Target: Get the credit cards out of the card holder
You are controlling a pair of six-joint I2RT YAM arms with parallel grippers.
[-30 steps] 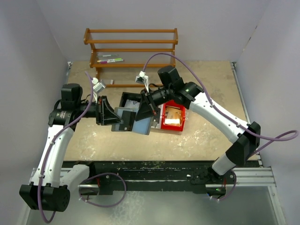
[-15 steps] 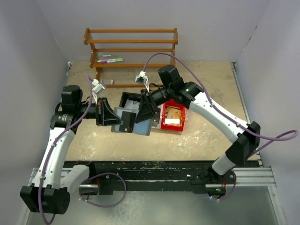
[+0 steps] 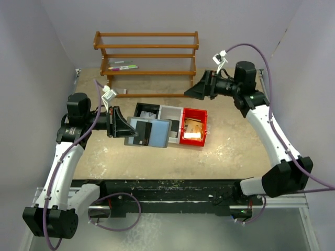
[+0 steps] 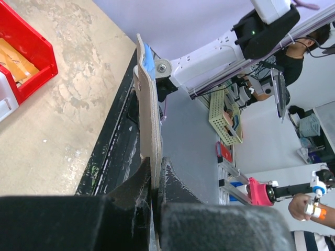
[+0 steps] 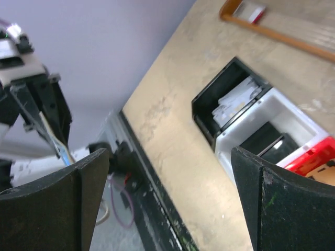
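Pinched by one edge between the almost closed jaws of the left gripper (image 4: 156,178): the card holder (image 3: 149,132), opened flat and reaching straight out ahead of the fingertips, its far half seeming to overlap the front of the row of bins (image 3: 170,116). From the left wrist, seen edge-on, with a sliver of blue at the tip farthest from the jaws (card or lining, impossible to say). Well beyond the holder's free end, near the wooden rack (image 3: 146,57): the right gripper (image 3: 194,92), jaws spread wide, nothing between them. One card plainly on view, a black one on the panel nearest the left jaws.

Step in hand, by the look of it: bringing the empty right jaws to the open face for a card. Best done with the left pinch kept firm and the holder level. Approach from the end opposite the left fingertips, narrow the right jaws onto a card's exposed edge alone, then draw along the pocket's line, away from the left jaws rather than upward. Likely pitfalls: catching the panel together with the card, or tugging the holder out of that thin left grip.
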